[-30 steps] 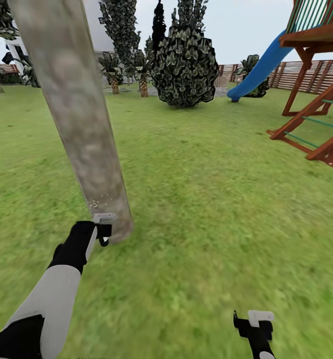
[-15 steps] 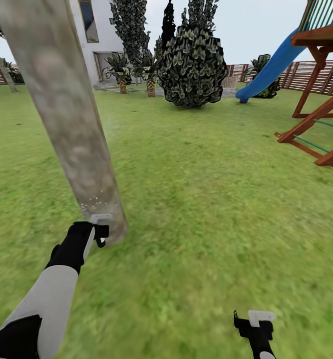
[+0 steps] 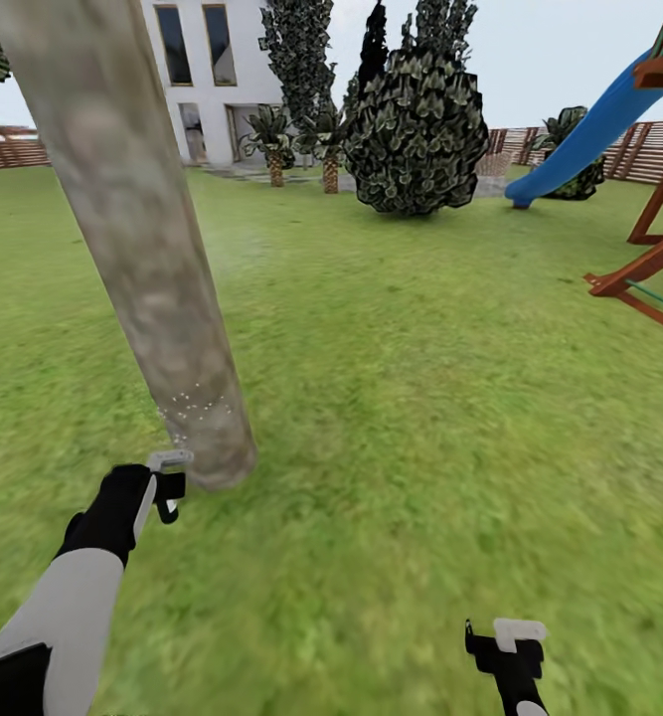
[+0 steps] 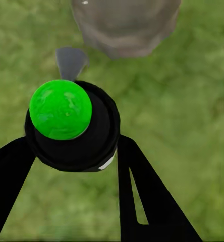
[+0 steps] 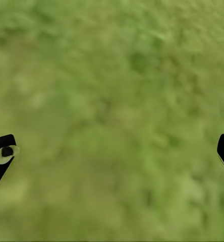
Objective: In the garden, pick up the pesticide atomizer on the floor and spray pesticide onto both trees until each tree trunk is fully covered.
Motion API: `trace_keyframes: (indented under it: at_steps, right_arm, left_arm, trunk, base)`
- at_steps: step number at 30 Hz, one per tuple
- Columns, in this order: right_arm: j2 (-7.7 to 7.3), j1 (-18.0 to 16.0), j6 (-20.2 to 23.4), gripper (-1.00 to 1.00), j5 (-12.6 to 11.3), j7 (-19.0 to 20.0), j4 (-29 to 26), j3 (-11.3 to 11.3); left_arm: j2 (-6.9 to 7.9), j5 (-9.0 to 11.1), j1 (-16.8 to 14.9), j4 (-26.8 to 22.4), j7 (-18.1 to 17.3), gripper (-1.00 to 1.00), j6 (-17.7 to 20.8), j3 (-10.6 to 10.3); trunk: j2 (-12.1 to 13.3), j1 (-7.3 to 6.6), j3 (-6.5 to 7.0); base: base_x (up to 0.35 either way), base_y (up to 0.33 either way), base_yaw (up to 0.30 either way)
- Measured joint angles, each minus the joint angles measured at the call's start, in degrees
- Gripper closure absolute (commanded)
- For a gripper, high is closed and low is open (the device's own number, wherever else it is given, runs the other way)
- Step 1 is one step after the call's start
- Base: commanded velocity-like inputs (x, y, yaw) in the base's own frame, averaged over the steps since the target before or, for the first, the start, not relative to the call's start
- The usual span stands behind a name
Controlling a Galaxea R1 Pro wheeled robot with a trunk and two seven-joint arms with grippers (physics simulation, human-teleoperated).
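At the foot of the tree trunk, the left claw is clamped around the pesticide atomizer, its green cap facing the wrist camera and its grey nozzle aimed at the trunk base just ahead. The trunk's long axis rises steeply, leaning a little. White pesticide specks dot only its lowest stretch, so I'd judge the spray must climb. The right claw hangs spread wide, empty, over the grass.

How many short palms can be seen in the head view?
2, both far off by the white house: one palm left, another right of it, beside the big dark bush. More may be hidden behind the bush.
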Motion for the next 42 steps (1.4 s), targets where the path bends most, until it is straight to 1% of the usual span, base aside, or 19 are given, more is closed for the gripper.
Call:
trace_keyframes:
  at_steps: [1,3,7,11,22,24,27,29,31,33,35,38,42]
  right_arm:
    - [0.01,0.0,0.0,-1.00,0.0,0.0,0.0,0.0]
    - [0.01,0.0,0.0,-1.00,0.0,0.0,0.0,0.0]
    - [0.00,0.0,0.0,-1.00,0.0,0.0,0.0,0.0]
    - [0.00,0.0,0.0,-1.00,0.0,0.0,0.0,0.0]
    - [0.00,0.0,0.0,-1.00,0.0,0.0,0.0,0.0]
    - [0.00,0.0,0.0,-1.00,0.0,0.0,0.0,0.0]
    - [0.01,0.0,0.0,-1.00,0.0,0.0,0.0,0.0]
    - [0.01,0.0,0.0,-1.00,0.0,0.0,0.0,0.0]
    - [0.01,0.0,0.0,-1.00,0.0,0.0,0.0,0.0]
    - [0.01,0.0,0.0,-1.00,0.0,0.0,0.0,0.0]
    - [0.01,0.0,0.0,-1.00,0.0,0.0,0.0,0.0]
    - [0.00,0.0,0.0,-1.00,0.0,0.0,0.0,0.0]
    - [-0.09,0.0,0.0,-1.00,0.0,0.0,0.0,0.0]
  left_arm:
    - [-0.37,0.1,0.0,0.3,0.0,1.00,0.0,0.0]
    - [-0.57,-0.2,0.0,0.4,-0.1,1.00,-0.1,0.0]
    - [0.15,-0.4,0.1,1.3,-0.2,1.00,-0.2,0.0]
    - [-0.55,-0.3,0.1,1.7,0.0,1.00,-0.3,-0.1]
    - [-0.53,-0.5,0.1,1.7,0.0,1.00,-0.3,-0.1]
    - [-0.46,-0.5,0.1,1.6,0.0,1.00,-0.3,-0.1]
    - [0.31,-0.6,0.1,1.7,0.0,1.00,-0.2,0.2]
    - [0.48,-0.6,0.3,1.7,0.2,1.00,-0.2,0.2]
    - [0.53,-0.9,1.0,1.6,1.3,1.00,-0.3,0.3]
    - [0.53,-0.7,1.2,1.6,1.9,1.00,-0.3,0.4]
    - [0.37,-0.6,1.2,1.6,2.1,1.00,-0.3,0.1]
    - [-0.42,-0.3,1.2,1.6,2.3,1.00,-0.3,0.1]
    - [-0.42,-0.3,1.2,1.5,2.3,1.00,-0.3,0.1]
  trunk:
    - [0.0,0.00,0.00]
    - [0.0,0.00,0.00]
    - [0.0,0.02,0.00]
    - [0.0,0.01,0.00]
    - [0.0,0.02,0.00]
    - [0.0,0.01,0.00]
    - [0.0,0.00,0.00]
    - [0.0,-0.01,0.00]
    - [0.0,-0.01,0.00]
    - [0.0,-0.01,0.00]
    - [0.0,-0.01,0.00]
    - [0.0,0.00,0.00]
    - [0.0,0.02,0.00]
  base:
    - [0.203,-0.224,0.277]
    - [0.195,-0.193,0.230]
    - [0.047,-0.033,0.042]
    - [0.047,-0.155,0.002]
    - [0.037,-0.264,0.003]
    - [0.050,-0.268,0.118]
    - [0.194,-0.213,0.249]
    - [0.252,-0.176,0.272]
    - [0.278,-0.147,0.276]
    - [0.282,-0.141,0.277]
    - [0.276,-0.152,0.181]
    - [0.211,-0.201,0.030]
    - [0.021,-0.268,0.001]
